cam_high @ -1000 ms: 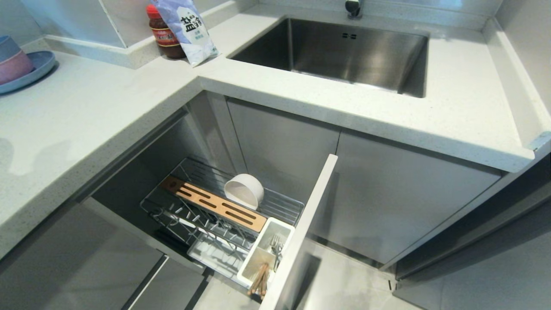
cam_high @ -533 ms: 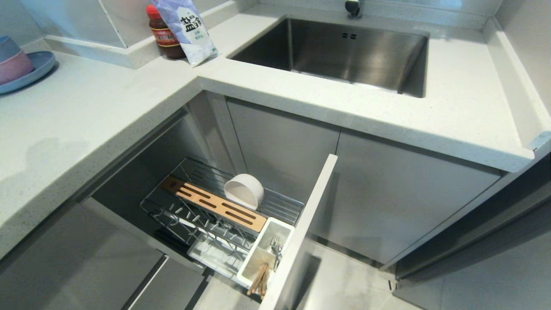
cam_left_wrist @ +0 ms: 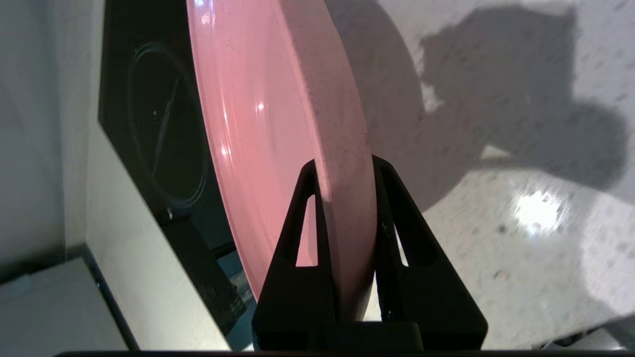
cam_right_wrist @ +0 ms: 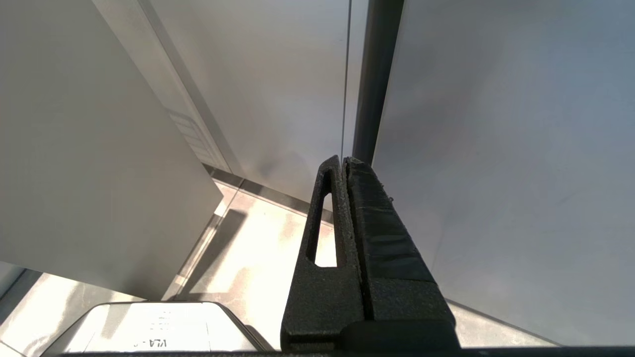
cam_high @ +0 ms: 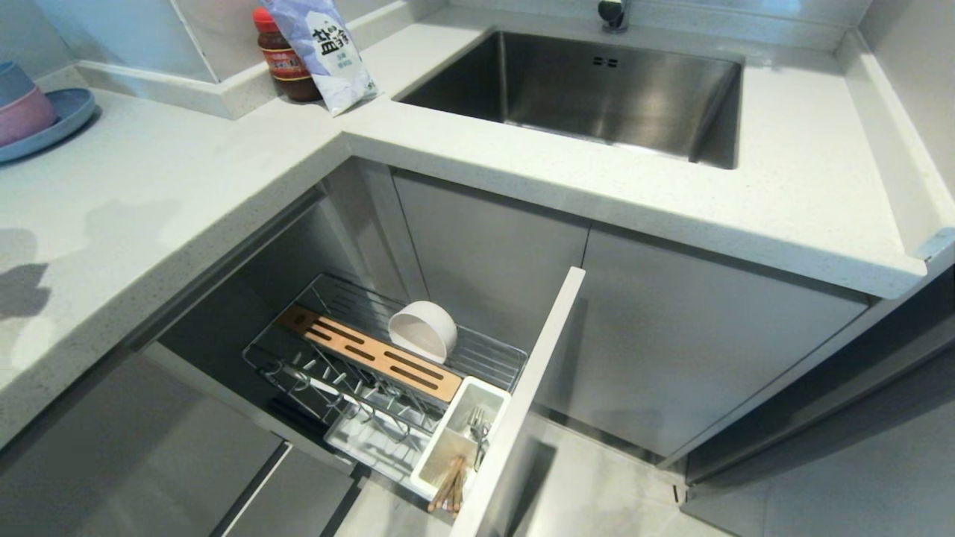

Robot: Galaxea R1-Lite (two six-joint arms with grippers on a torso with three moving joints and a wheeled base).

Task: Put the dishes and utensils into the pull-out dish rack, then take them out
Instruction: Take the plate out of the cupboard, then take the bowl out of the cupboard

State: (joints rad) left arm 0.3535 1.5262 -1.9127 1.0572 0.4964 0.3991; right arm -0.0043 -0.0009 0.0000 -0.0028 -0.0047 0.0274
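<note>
In the left wrist view my left gripper [cam_left_wrist: 345, 166] is shut on the rim of the pink plate [cam_left_wrist: 268, 114], held on edge above the speckled counter [cam_left_wrist: 521, 248]. Neither arm shows in the head view. The pull-out dish rack [cam_high: 388, 373] stands open under the counter. A cream-white bowl [cam_high: 424, 330] lies on its side in the rack, behind the wooden strip [cam_high: 371, 353]. The white cutlery holder [cam_high: 462, 432] holds the fork [cam_high: 476, 429] and the chopsticks [cam_high: 449, 483]. My right gripper [cam_right_wrist: 344, 161] is shut and empty, parked low beside cabinet doors.
Stacked blue and pink bowls on a blue plate [cam_high: 33, 112] sit at the counter's far left. A red-capped jar [cam_high: 283, 56] and a salt bag [cam_high: 324, 48] stand by the steel sink [cam_high: 597, 89]. The rack's pale front panel [cam_high: 522, 403] juts out over the floor. A black cooktop [cam_left_wrist: 149, 124] lies beyond the plate.
The head view has not shifted and the rack's contents are unchanged. A dark shadow has appeared on the counter at the far left edge and grown.
</note>
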